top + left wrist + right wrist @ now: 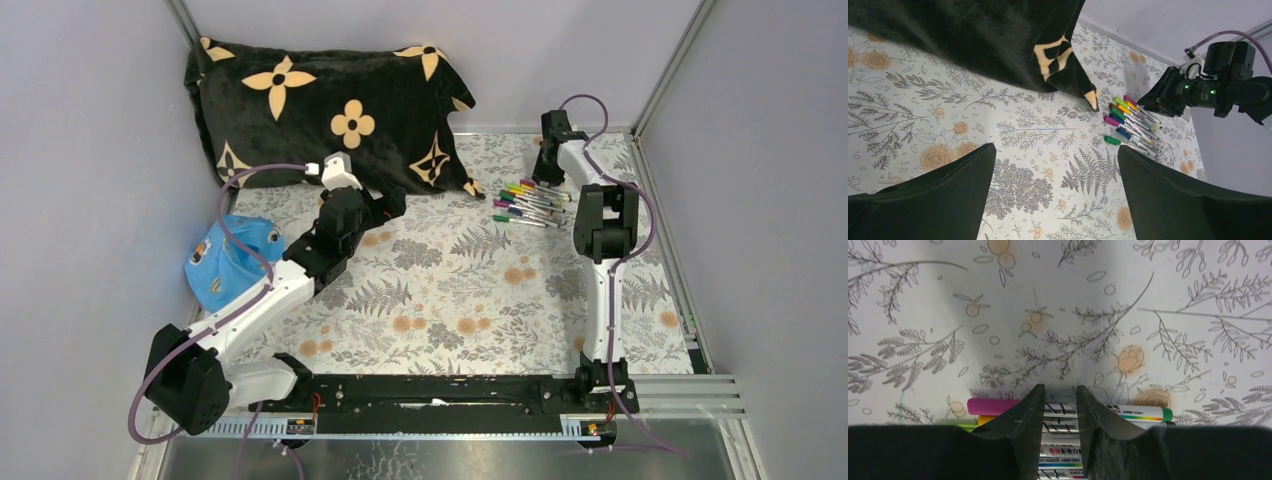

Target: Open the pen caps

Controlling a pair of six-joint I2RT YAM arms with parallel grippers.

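My right hand (1058, 405) hangs over the pens (530, 203), which lie bunched at the far right of the counter (450, 300), just right of the pillow (330, 100) corner. Its fingers stand partly apart, with barrels running behind the gap; I see nothing clamped. My left hand (1055, 150) is spread wide and empty, well to the left of the pile.

The risk, as I judge it: the 2 right fingers close along the barrels' length, not across them, so closing here could skid over the pens or nudge several at once. The pens touch each other, so 1 may drag its neighbours.

The pens lie flat and roughly parallel, long axes running left to right. The pen caps (993, 406) I can make out sit mostly at the left ends, toward the pillow.
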